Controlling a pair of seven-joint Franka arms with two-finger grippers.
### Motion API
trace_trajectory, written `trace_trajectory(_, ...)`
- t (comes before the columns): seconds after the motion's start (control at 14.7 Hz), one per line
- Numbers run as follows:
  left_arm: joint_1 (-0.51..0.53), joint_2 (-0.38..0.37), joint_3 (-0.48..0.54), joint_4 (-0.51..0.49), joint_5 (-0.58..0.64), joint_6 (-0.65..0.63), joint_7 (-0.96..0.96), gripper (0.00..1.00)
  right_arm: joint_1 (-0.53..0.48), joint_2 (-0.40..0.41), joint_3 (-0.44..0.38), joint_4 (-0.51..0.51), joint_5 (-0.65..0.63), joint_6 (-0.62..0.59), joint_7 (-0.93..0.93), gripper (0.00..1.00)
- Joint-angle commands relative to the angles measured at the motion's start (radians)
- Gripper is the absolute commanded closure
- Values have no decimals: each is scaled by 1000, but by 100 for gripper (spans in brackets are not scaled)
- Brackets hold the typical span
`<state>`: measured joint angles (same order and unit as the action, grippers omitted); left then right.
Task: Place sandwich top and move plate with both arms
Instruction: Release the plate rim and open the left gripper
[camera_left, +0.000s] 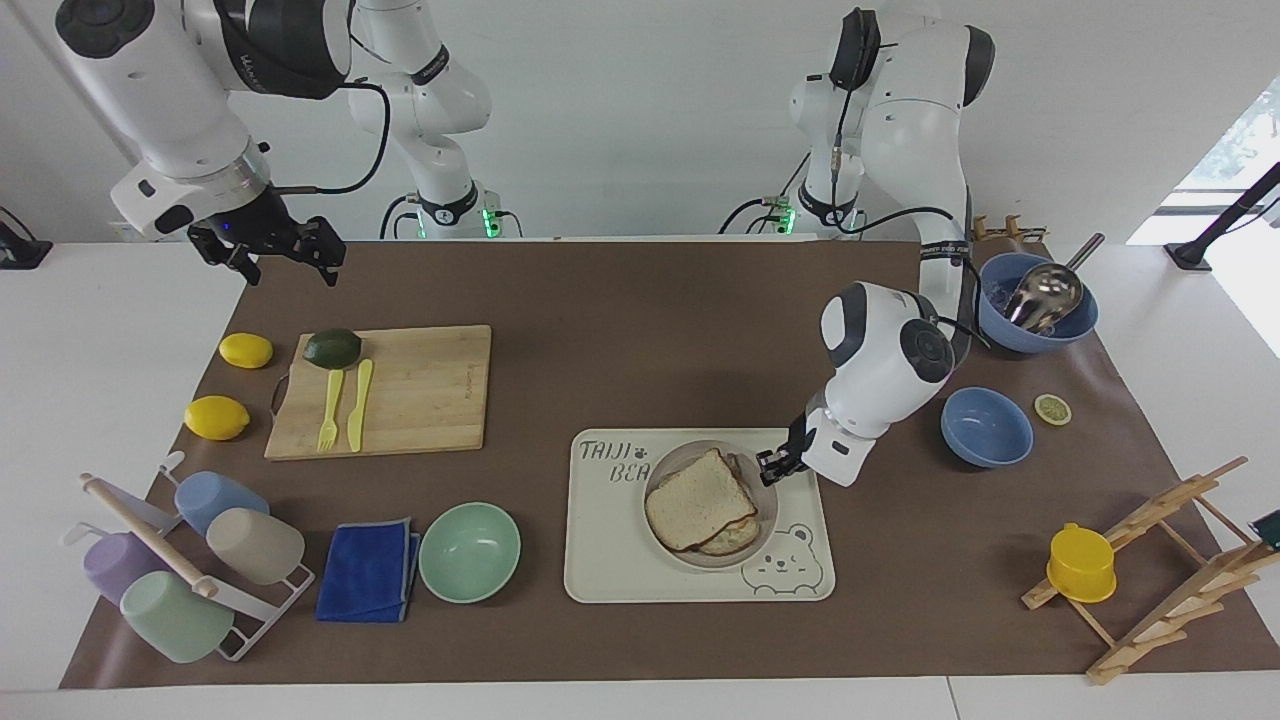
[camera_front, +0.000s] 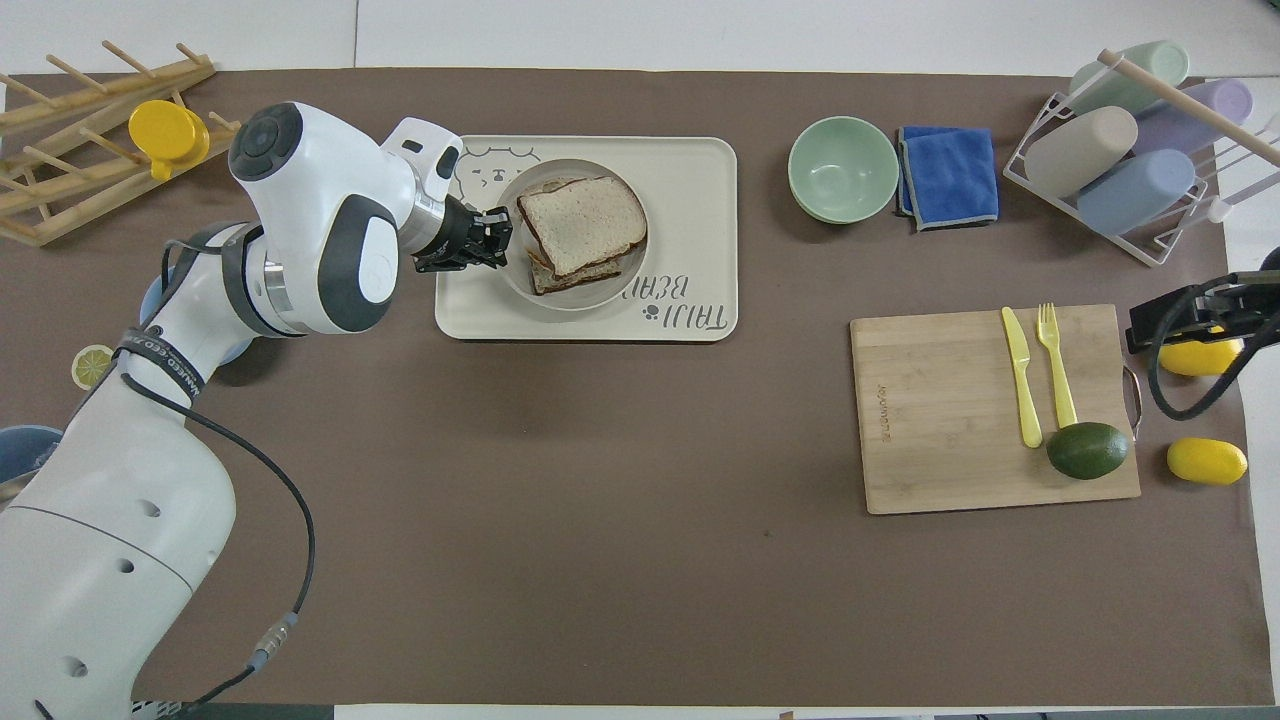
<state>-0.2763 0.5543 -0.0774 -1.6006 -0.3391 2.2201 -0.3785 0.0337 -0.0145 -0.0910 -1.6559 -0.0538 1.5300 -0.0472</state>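
The round beige-grey plate (camera_left: 657, 532) (camera_front: 512, 275) is on or just above the cream bear-printed tray (camera_left: 620, 565) (camera_front: 695, 165); I cannot tell whether it rests there. On the plate the sandwich top (camera_left: 698, 498) (camera_front: 580, 222), a speckled brown bread slice, lies on a lower slice with egg showing at its edge. My left gripper (camera_left: 770, 466) (camera_front: 497, 240) is shut on the plate's rim, at the side toward the left arm's end. My right gripper (camera_left: 285, 255) hangs open in the air over the mat's corner near the right arm's base, holding nothing; that arm waits.
A mint-green bowl (camera_left: 469, 551) and a blue cloth (camera_left: 368, 570) lie beside the tray toward the right arm's end. A cutting board (camera_left: 420, 390) holds an avocado, fork and knife. Two blue bowls (camera_left: 986, 426) and a wooden rack (camera_left: 1150, 560) stand toward the left arm's end.
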Motion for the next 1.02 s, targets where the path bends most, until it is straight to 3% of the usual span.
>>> trace_trajectory(0.0, 8, -33, -4, -42, -8, 29, 27, 100, -3, -4, 1, -1, 28, -14, 12, 0)
trace_trajectory(0.14, 9, -34, -2, -48, -8, 32, 47, 100, -5, -4, 1, -1, 28, -14, 12, 0)
trace_trajectory(0.2, 11, -34, -2, -48, -9, 27, 73, 82, -5, -4, 1, -1, 28, -14, 12, 0)
trace_trajectory(0.27, 15, -34, -2, -48, -9, 27, 82, 6, -5, -4, 1, -1, 28, -14, 12, 0)
trace_trajectory(0.34, 17, -34, -2, -41, -8, 15, 82, 0, -5, -4, 1, -1, 28, -14, 12, 0)
trace_trajectory(0.54, 16, -37, 2, -16, 2, 10, 82, 0, -5, -4, 1, -1, 28, -14, 12, 0)
trace_trajectory(0.95, 19, -207, 76, -19, 144, -141, 79, 0, -5, -4, 1, -1, 28, -14, 12, 0)
